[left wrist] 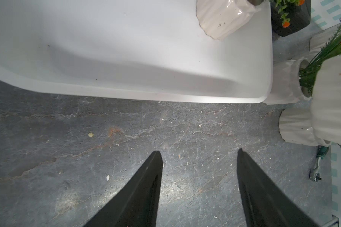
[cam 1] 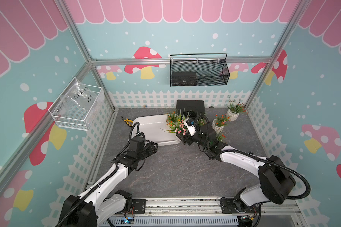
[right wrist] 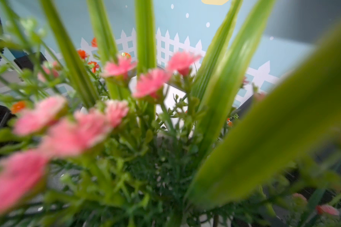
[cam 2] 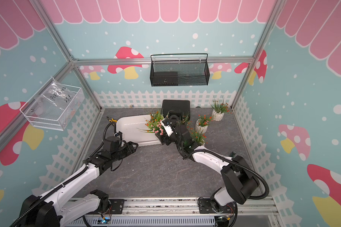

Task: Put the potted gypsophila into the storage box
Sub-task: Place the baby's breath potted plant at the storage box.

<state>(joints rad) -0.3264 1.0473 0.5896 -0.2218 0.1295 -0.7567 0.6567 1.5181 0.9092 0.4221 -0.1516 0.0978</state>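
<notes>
Mostly hidden right pincer (cam 1: pixel 183 139) behind pink gypsophila (cam 1: pixel 180 129)

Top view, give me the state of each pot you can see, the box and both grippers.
storage box: on table, one pot inside.
orange-flowered pot: in box, far right corner.
pink-flowered pot: tilted, held at box's right end.
corner pot: upright on table.
nearer pot: upright on table.
pot by right arm: mostly hidden.
left gripper: open, empty, over table.
right gripper: shut on pink-flowered pot.

I count 6 potted gypsophila (cam 2: pixel 218 116), 1 storage box (cam 2: pixel 132 129), 1 blk case (cam 2: pixel 175 105), 2 wire baskets (cam 2: pixel 178 70).
</notes>
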